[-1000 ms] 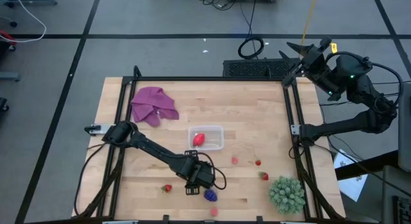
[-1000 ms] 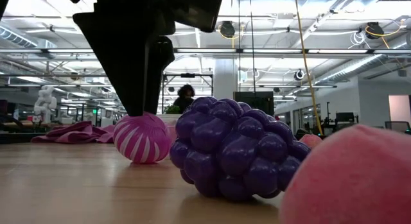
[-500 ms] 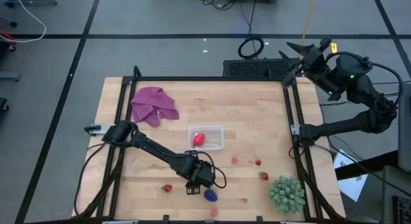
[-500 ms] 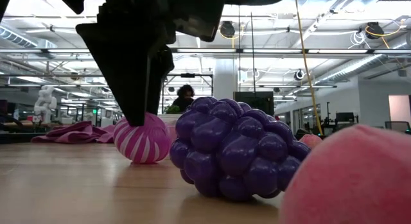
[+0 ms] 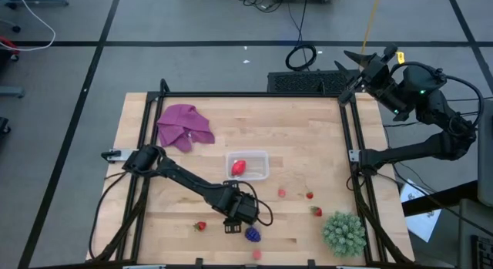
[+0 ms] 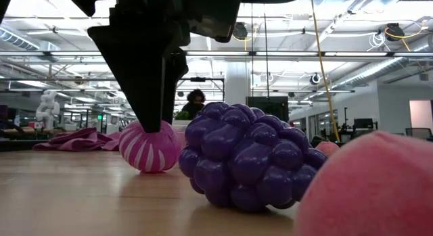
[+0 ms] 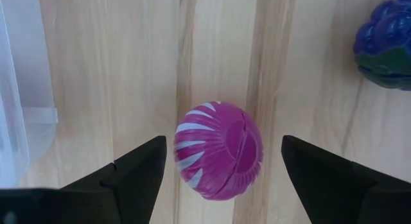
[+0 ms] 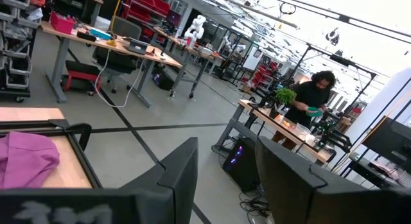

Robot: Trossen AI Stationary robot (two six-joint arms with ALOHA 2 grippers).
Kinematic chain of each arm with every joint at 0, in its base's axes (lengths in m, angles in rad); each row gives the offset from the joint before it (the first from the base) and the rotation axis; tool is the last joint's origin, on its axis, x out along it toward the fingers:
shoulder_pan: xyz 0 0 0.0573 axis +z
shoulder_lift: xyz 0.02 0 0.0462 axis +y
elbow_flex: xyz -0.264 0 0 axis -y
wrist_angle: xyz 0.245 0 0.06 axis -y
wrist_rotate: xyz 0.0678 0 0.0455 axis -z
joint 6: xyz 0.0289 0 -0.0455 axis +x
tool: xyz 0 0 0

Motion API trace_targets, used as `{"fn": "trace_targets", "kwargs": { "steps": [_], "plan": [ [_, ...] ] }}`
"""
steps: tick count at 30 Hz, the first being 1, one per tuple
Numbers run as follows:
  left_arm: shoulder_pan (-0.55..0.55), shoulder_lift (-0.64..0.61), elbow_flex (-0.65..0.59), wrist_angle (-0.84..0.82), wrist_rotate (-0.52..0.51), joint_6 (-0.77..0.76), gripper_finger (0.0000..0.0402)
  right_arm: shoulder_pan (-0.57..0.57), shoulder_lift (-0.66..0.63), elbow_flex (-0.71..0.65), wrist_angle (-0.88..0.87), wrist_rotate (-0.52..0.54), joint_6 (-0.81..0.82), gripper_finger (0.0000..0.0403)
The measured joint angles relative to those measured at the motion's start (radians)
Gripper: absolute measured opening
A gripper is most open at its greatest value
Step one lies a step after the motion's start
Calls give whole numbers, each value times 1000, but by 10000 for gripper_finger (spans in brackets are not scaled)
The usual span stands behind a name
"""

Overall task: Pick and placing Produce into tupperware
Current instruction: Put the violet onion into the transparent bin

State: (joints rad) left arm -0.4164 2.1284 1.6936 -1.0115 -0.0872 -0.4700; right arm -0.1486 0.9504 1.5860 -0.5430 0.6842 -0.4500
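I have the left gripper (image 7: 218, 169) spread wide, a finger on either side of the magenta striped ball (image 7: 218, 151) on the desk (image 5: 308, 146) — nothing gripped. The blue-purple berry (image 7: 383, 49) lies just beside it. The tupperware (image 5: 247, 166) sits nearby with a red fruit (image 5: 239, 167) inside. My right gripper (image 8: 221, 176) waits raised past the desk's far corner — narrowly parted, empty.

Two dark, slender jointed arms, black cables looped at the wrists, wedge-shaped matte black claw fingers (image 7: 135, 176).
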Motion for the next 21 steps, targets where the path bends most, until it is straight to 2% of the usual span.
{"fn": "trace_targets", "kwargs": {
  "steps": [21],
  "plan": [
    [0,10,-76,45,19,-3,314,0,0,0,6,0,0,148]
  ]
}}
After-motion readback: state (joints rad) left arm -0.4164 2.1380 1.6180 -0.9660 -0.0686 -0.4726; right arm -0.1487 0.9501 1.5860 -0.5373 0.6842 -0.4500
